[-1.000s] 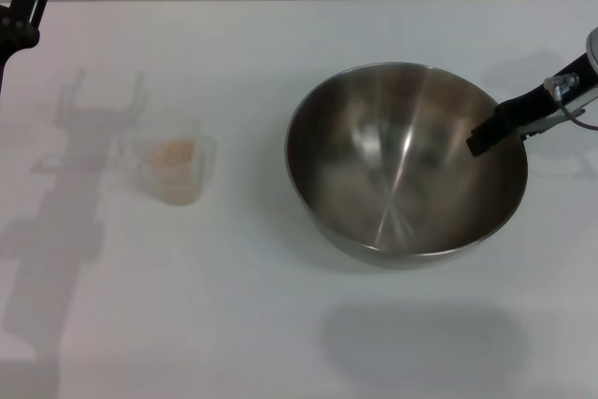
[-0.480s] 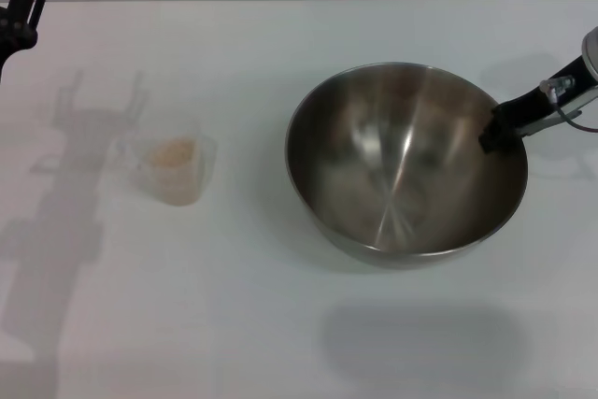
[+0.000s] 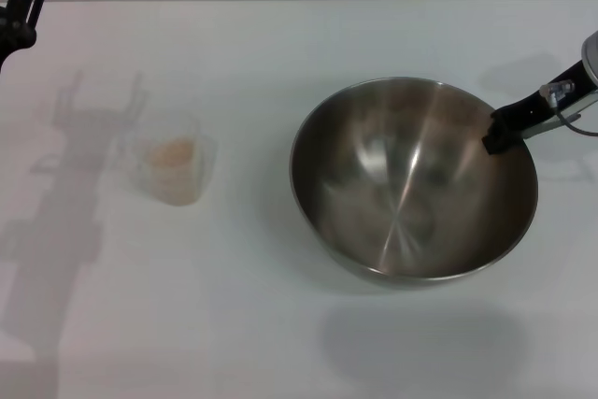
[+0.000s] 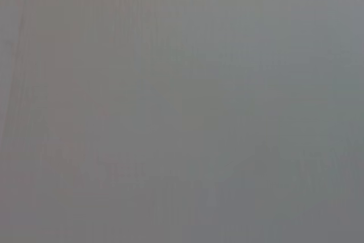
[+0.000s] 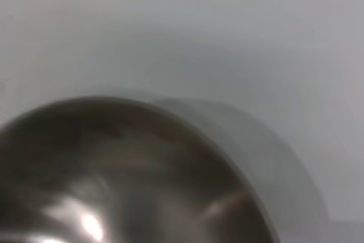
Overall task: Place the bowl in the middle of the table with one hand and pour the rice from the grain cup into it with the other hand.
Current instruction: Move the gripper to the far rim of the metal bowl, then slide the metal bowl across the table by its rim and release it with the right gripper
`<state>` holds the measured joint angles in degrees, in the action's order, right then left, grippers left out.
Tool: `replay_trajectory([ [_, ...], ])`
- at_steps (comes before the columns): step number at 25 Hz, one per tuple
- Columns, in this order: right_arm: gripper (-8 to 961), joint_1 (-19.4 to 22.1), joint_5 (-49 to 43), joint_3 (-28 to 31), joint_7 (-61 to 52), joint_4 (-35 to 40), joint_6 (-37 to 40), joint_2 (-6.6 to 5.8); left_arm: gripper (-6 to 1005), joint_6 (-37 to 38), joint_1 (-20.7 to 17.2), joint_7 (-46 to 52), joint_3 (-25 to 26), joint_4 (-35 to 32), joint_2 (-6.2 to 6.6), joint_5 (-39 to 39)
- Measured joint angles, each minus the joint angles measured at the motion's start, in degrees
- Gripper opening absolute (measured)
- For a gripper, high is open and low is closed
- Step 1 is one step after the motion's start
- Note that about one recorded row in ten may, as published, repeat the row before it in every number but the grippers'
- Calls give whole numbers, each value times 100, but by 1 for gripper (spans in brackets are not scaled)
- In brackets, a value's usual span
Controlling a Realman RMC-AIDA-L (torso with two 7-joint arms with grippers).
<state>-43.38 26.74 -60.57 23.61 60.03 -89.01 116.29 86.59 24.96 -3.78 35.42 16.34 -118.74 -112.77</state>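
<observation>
The large steel bowl (image 3: 411,179) stands right of the middle of the white table (image 3: 280,44) and looks slightly raised and tilted. My right gripper (image 3: 495,133) reaches in from the right edge and is shut on the bowl's right rim, one black finger inside the rim. The bowl's inside also fills the lower left of the right wrist view (image 5: 114,180). The clear grain cup (image 3: 173,167) stands on the left of the table with pale rice (image 3: 172,152) in it. My left gripper (image 3: 21,7) hangs at the far left corner, well away from the cup; its shadow shows two spread fingers.
The shadow of the left arm (image 3: 65,193) lies on the table left of the cup. Another shadow (image 3: 420,343) lies near the front edge. The left wrist view shows only plain grey.
The right gripper's finger has drawn back to the bowl's right rim. The bowl has shifted a little to the right and toward me and looks larger. The cup and left arm have not moved.
</observation>
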Motion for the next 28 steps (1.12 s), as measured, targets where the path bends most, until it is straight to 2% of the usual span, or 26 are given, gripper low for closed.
replay_trajectory([
  [2, 19, 18, 62, 131, 33, 226, 85, 23, 776, 16, 0, 0, 0, 1, 0, 0],
  [9, 29, -149, 497, 227, 129, 332, 272, 36, 772, 40, 0, 0, 0, 0, 0, -2],
  [12, 34, -423, 575, 193, 226, 7, 495, 113, 771, 55, 0, 3, 0, 1, 0, -5],
  [19, 45, -821, 574, 176, 352, -723, 723, 185, 767, 181, -9, 19, 0, 1, 0, -17],
  [22, 49, -935, 552, 167, 391, -1113, 854, 198, 765, 188, -33, 37, 0, 0, 0, -23],
  [28, 58, -920, 544, -2, 389, -1180, 919, 204, 762, 198, -60, 41, 0, 17, 0, -35],
])
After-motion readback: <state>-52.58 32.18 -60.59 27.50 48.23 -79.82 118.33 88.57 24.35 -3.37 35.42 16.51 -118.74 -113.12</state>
